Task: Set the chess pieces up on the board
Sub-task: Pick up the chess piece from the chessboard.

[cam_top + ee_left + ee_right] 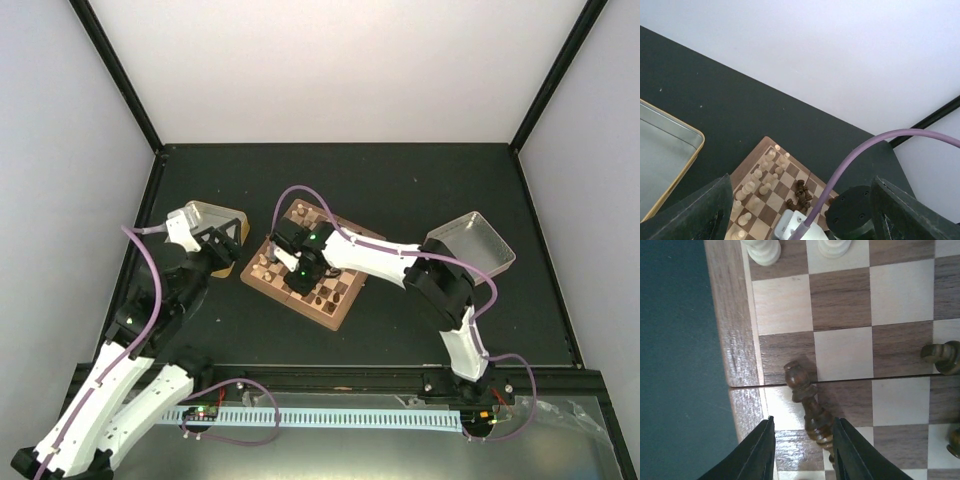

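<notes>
- i see a dark table [400, 190] boxed in by white walls [330, 60].
- one board [330, 318] sits mid-table.
- two metal trays: left tray [205, 212] and right tray [478, 240], each toward its own side edge.
- left gripper [222, 240]: jaws released, over the left tray.
- right gripper [804, 426]: jaws parted, straddling one fallen dark chess piece [805, 395] at the board's edge.

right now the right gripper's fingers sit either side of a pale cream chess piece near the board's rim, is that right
Not quite. The chess piece between the right gripper's fingers is dark brown, not pale cream. The right wrist view shows it, near the board's rim. The rest of what you say holds.
</notes>
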### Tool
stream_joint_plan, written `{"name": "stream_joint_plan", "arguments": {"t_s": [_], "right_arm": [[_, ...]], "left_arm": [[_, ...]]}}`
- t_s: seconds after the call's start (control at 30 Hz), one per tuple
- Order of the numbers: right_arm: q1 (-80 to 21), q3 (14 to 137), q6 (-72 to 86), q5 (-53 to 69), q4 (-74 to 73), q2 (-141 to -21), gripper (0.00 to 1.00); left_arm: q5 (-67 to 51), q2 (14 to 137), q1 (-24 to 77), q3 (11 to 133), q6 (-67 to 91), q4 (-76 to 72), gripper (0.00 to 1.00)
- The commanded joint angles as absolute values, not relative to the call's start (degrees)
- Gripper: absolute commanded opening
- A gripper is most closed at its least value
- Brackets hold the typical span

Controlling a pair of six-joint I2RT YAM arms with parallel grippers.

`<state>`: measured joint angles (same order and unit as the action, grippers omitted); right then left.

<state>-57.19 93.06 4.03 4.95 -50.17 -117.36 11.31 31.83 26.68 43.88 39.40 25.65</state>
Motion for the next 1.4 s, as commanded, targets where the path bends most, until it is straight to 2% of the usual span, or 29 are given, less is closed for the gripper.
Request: {"name": "stream_joint_plan", "arguments": {"t_s": [0.0,0.53,0.63,0.8,1.03,1.23,1.37], "right_arm": [[-57.6,92.7,1.2,3.0,-49.2,-118.5,0.34],[-57.7,91.9,-1.8,1.0,-49.4,-120.8,0.31],[-57.7,92.1,-1.6,1.1,-50.2,-121.5,0.26],[-57.7,91.3,-1.3,0.8,-48.7,-121.4,0.13],[-57.7,84.7,-1.0,0.1,-37.9,-112.5,0.08],[-56.6,75.0,1.2,1.8,-23.8,-101.0,0.08],[-55.8,69.4,2.4,2.0,-17.6,-94.7,0.08]], "left_arm": [[13.3,31.8,26.3,43.8,40.6,25.6,0.76],[12.5,32.9,26.4,43.6,40.6,25.2,0.77],[12.2,32.9,26.3,43.5,40.7,25.1,0.78],[11.8,32.8,26.3,43.2,41.0,25.3,0.78],[8.8,34.3,26.1,40.5,44.1,23.8,0.82],[0.2,36.5,24.4,37.8,48.9,19.8,0.84],[-8.7,38.2,23.4,35.4,49.9,13.0,0.92]]}}
